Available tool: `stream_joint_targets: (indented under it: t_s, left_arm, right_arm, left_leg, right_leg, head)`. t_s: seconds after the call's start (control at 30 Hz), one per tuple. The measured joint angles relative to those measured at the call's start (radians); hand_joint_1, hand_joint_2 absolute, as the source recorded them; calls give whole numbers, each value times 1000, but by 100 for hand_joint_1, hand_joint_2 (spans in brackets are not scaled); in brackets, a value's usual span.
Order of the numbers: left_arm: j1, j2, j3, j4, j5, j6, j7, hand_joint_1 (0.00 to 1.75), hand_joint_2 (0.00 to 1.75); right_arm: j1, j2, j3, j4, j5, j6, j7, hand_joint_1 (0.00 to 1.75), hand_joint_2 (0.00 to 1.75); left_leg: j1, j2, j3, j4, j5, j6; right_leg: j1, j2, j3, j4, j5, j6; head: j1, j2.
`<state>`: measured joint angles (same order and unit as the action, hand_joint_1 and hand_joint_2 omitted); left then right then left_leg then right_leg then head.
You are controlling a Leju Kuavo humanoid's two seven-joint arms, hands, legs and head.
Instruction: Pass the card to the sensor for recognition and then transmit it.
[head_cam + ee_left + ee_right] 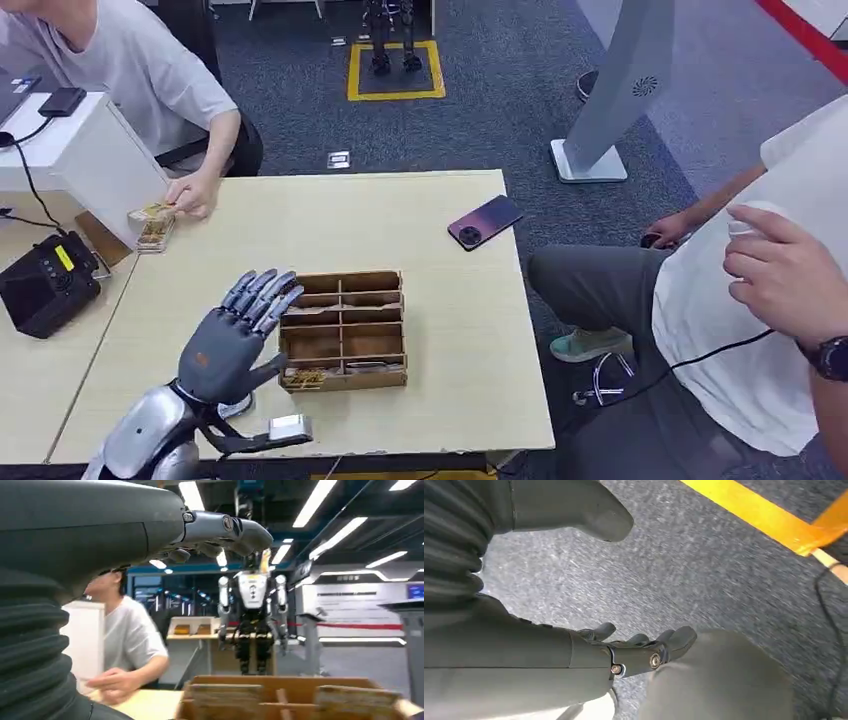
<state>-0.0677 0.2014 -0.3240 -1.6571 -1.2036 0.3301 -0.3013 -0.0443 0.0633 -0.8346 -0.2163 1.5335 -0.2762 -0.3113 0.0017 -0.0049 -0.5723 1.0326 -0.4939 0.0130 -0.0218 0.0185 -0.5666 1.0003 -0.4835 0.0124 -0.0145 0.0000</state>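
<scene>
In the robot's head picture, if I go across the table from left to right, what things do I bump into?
Black sensor box → stack of cards under a person's hand → robot's left hand → wooden card box → phone.

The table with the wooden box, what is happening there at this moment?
The robot's left hand hovers open at the left edge of a wooden divided box on the table, holding nothing; cards lie in its front compartment. A seated person's hand rests on a small card stack at the far left corner. The right hand hangs over the carpet, empty. A phone lies nearby.
</scene>
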Motion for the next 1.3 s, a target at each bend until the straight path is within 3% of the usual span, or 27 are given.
stream_joint_targets:
  t_s: [0.27,0.47,0.7,0.83,1.1,1.3]
  left_arm:
    - [-20,-13,-89,-17,-25,27,30,0,175]
    - [-23,-13,-106,-19,-25,29,30,0,175]
    - [-14,-7,-110,-47,-7,38,50,0,175]
    - [7,-2,-109,-74,55,34,12,0,175]
    - [123,48,-82,-143,367,-28,-176,0,175]
    - [178,71,-46,-166,386,-38,-207,0,175]
  right_arm:
    - [-2,0,-10,-3,0,-3,0,0,175]
    - [-2,0,-10,-3,1,-3,0,0,175]
    - [6,0,-18,-3,2,9,50,0,175]
    - [10,0,-29,-4,3,8,43,0,175]
    - [10,0,-58,-10,5,-2,23,0,175]
    - [10,0,-68,-11,5,-2,26,0,175]
  left_leg:
    - [0,0,0,0,0,0]
    - [0,0,0,0,0,0]
    - [0,0,0,0,0,0]
    - [0,-1,0,0,0,0]
    - [0,0,0,-1,0,0]
    - [0,-2,0,-1,0,0]
  right_leg:
    - [0,0,0,0,0,0]
    - [0,0,0,0,0,0]
    - [0,0,1,0,0,0]
    - [0,0,0,0,0,0]
    - [0,0,0,0,-1,0]
    - [0,-2,1,0,-2,1]
  head:
    - [0,0]
    - [0,0]
    - [0,0]
    - [0,0]
    - [0,0]
    - [0,0]
